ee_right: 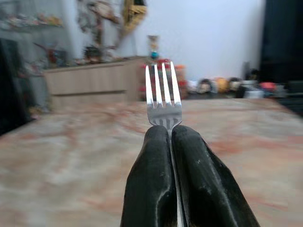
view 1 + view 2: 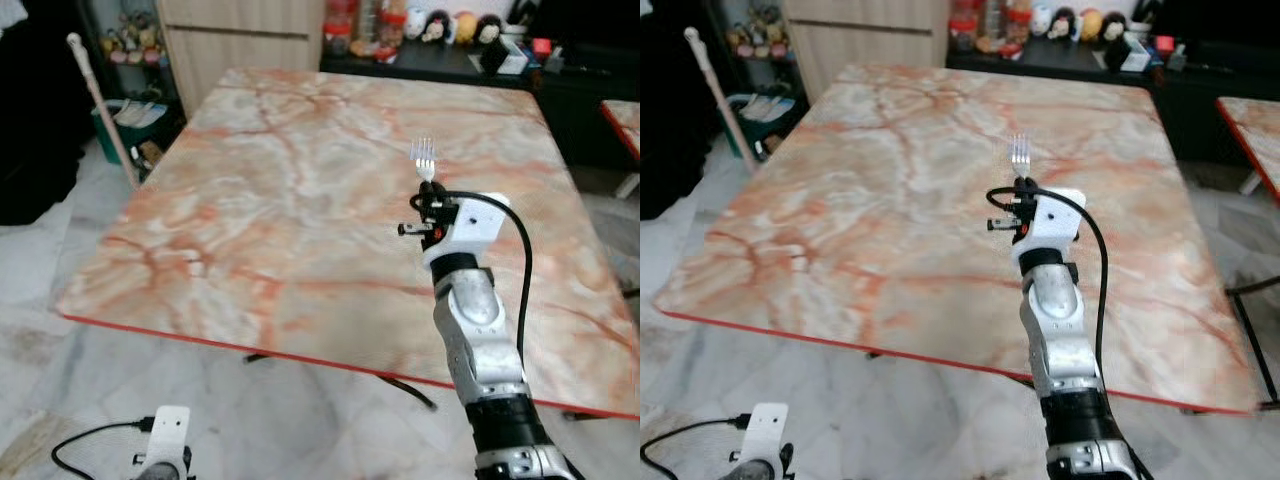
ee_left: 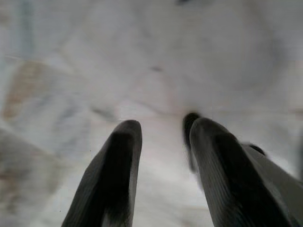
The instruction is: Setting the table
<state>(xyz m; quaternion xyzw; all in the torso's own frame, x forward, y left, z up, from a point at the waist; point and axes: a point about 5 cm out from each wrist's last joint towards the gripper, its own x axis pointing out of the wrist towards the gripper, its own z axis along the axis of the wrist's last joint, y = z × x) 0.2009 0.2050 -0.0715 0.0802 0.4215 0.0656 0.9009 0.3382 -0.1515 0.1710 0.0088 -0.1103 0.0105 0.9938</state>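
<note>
Down by the pale tiled floor, the left gripper hangs with its black fingers spread apart. Above the square pink-veined marble table, the right gripper has its fingers pressed together, pinching a shiny silver metal fork, tines pointing away toward the wooden cabinet.

— How's the light?
— Even and soft; the pink-veined marble tabletop has a pale sheen near its middle, and the far left corner of the room is dark.
— Sharpness?
— The head views are slightly blurred. In the right wrist picture the silver metal fork is sharp, the shelves behind blurred (the left wrist picture is smeared, the black fingers soft).
</note>
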